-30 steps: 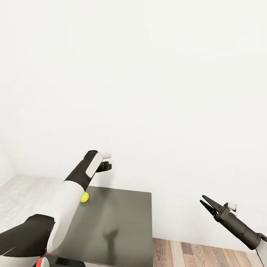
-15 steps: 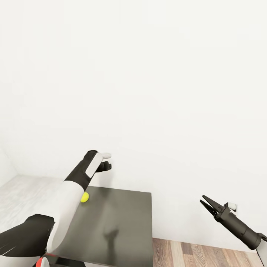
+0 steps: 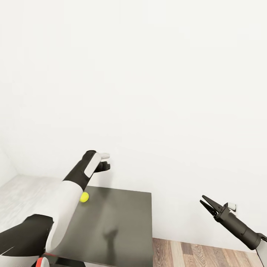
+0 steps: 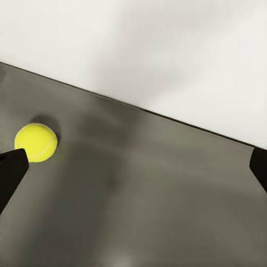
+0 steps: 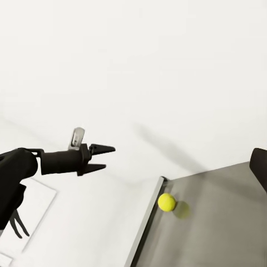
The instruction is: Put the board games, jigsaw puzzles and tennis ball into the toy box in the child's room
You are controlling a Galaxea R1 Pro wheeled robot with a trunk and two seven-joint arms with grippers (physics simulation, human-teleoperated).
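The tennis ball [image 3: 84, 197], small and yellow-green, rests near the far left edge of the dark grey table. My left gripper [image 3: 107, 165] hovers above the table just beyond the ball, open and empty. In the left wrist view the ball [image 4: 35, 142] lies beside one of the wide-spread fingertips [image 4: 11, 172]. The right wrist view takes in the ball [image 5: 167, 202] on the dark top and the left gripper [image 5: 108, 157] with its fingers apart. My right gripper [image 3: 202, 199] hangs open off the table's right side, holding nothing.
A plain white wall [image 3: 148, 92] stands close behind the table. A pale mottled surface lies to the left. Wooden floor [image 3: 207, 256] lies to the right of the dark table, under my right arm.
My left arm has edged very slightly to the left. The ball and the right arm have stayed put.
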